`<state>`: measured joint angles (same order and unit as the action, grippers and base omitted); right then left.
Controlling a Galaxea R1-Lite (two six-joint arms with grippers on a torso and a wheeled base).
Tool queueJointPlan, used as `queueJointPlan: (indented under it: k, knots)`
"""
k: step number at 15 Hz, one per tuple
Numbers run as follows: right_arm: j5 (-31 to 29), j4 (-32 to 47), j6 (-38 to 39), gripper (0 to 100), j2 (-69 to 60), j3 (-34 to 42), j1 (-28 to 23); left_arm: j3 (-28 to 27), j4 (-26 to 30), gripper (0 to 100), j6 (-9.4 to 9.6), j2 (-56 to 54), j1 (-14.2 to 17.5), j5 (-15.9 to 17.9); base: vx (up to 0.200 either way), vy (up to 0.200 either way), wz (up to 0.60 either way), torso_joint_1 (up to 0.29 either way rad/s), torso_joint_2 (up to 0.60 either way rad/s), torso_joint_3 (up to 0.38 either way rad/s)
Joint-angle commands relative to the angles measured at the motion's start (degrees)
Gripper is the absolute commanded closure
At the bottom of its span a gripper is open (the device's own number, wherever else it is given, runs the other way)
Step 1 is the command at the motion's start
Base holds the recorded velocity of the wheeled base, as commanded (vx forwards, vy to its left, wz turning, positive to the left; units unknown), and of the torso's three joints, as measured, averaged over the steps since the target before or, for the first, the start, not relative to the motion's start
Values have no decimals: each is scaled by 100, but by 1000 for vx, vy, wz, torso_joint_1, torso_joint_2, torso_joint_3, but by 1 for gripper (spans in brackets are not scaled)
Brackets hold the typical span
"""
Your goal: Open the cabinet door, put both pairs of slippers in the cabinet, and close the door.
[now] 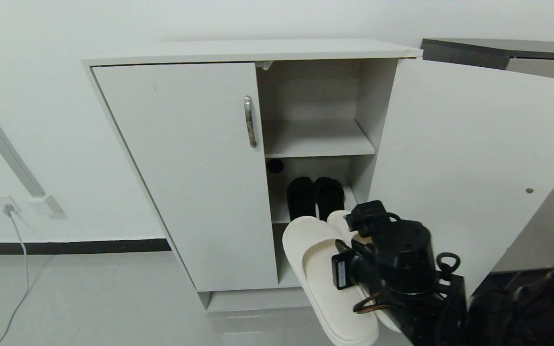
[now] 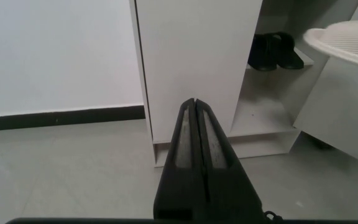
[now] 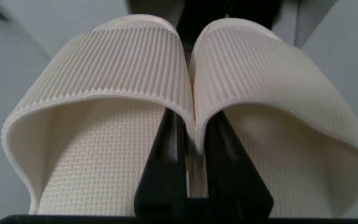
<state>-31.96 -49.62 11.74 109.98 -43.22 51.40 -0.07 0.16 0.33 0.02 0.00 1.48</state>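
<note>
Count, head view, left to right: two wall plates (image 1: 6, 204) at lower left, with one cable (image 1: 21, 269) hanging from the leftmost plate to the floor. One white cabinet (image 1: 253, 48) at centre, with two doors. The left door (image 1: 185, 182) is shut flat and carries one metal handle (image 1: 250, 121) at its inner edge. The right door (image 1: 469, 158) stands swung wide open across the right of the frame, covering part of one grey unit (image 1: 508, 53) at upper right.

Slippers: two pairs, four in all. One pair of black slippers (image 1: 314, 197) sits side by side inside the open compartment, on the board beneath the upper shelf board (image 1: 315, 139). One pair of white slippers (image 1: 320, 269) hangs outside the cabinet at lower centre, toes towards the opening. It overlaps the black pair's near ends and hides part of the bottom compartment.

The right gripper (image 3: 194, 155) holds the white pair. In the right wrist view its jaws are pinched on the two touching inner edges, one finger inside each slipper. The left gripper (image 2: 194, 143) has its fingers pressed together with nothing between them, facing the shut door.
</note>
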Motion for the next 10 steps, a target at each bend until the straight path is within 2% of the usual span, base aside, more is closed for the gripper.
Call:
queueJointPlan:
  k: [1, 4, 6, 10]
  knots:
    - [-899, 646, 434, 100, 1113, -1321, 213, -1, 2, 100, 2, 6, 0, 2, 0, 0, 0, 0, 0, 0]
    - [-1268, 1393, 417, 100, 1078, -2156, 72, -1, 2, 100, 2, 6, 0, 2, 0, 0, 0, 0, 0, 0]
    - [-1462, 1903, 57, 100, 893, -2973, -103, -1, 2, 100, -7, 6, 0, 2, 0, 0, 0, 0, 0, 0]
    - [-1462, 1991, -585, 100, 744, -3668, -200, -1, 2, 100, 2, 6, 0, 2, 0, 0, 0, 0, 0, 0]
